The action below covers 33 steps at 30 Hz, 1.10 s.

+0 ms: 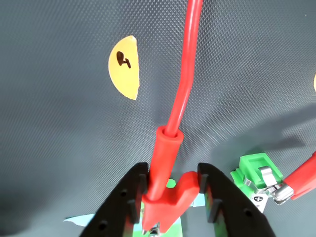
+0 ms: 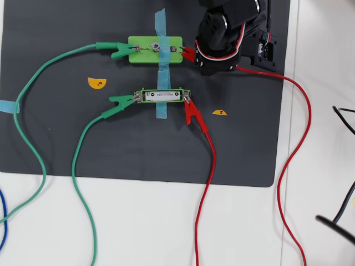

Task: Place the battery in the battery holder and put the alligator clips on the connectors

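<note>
In the wrist view my gripper [image 1: 173,174] is shut on a red alligator clip [image 1: 165,197], its black fingers [image 1: 134,197] pressing both sides of the sleeve. The clip's nose points down at a light-green block [image 2: 155,49], whose left end carries a green clip [image 2: 119,50]. Overhead, the gripper [image 2: 194,54] sits at that block's right end. The battery [image 2: 161,96] lies inside the battery holder [image 2: 145,96]. A green clip [image 2: 119,101] bites the holder's left connector. Another red clip [image 2: 192,112] grips its right connector [image 1: 266,177].
A dark mat [image 2: 66,138] covers the table, with a blue tape strip [image 2: 161,111] across both green pieces. Yellow half-round stickers [image 2: 97,83] lie on the mat. Red wires [image 2: 288,166] and green wires [image 2: 33,111] trail off toward the white table.
</note>
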Tool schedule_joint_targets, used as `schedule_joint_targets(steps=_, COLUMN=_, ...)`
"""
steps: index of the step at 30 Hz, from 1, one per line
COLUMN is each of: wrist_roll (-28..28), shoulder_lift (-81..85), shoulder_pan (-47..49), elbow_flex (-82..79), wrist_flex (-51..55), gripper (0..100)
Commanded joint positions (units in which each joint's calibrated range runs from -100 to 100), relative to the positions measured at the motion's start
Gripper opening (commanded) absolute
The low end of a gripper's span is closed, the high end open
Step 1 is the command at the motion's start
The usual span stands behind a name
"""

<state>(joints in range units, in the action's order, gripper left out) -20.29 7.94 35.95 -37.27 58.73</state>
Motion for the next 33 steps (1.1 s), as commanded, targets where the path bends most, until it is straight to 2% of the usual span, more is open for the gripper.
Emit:
schedule_joint_targets(steps=1, wrist_roll=-1.1, shoulder_lift=-0.9, shoulder_pan=-2.5, elbow_flex=1.0, wrist_flex=0.2, gripper=1)
schedule_joint_targets(steps=19, wrist_roll=-0.8, shoulder_lift=-4.1, shoulder_pan=-2.8, elbow_flex=1.2, wrist_flex=0.1, gripper=2)
schedule_joint_targets(steps=27, wrist_roll=-1.1, shoulder_lift=-4.1, shoulder_pan=-2.8, elbow_flex=0.4, wrist_flex=0.1, gripper=28)
schedule_joint_targets(steps=30, wrist_roll=-1.1, shoulder_lift=-4.1, shoulder_pan=-2.8, elbow_flex=0.4, wrist_flex=0.1, gripper=33)
schedule_joint_targets(steps=33, wrist_roll=-1.1, shoulder_lift=-4.0, shoulder_pan=-2.8, elbow_flex=0.4, wrist_flex=0.1, gripper=34)
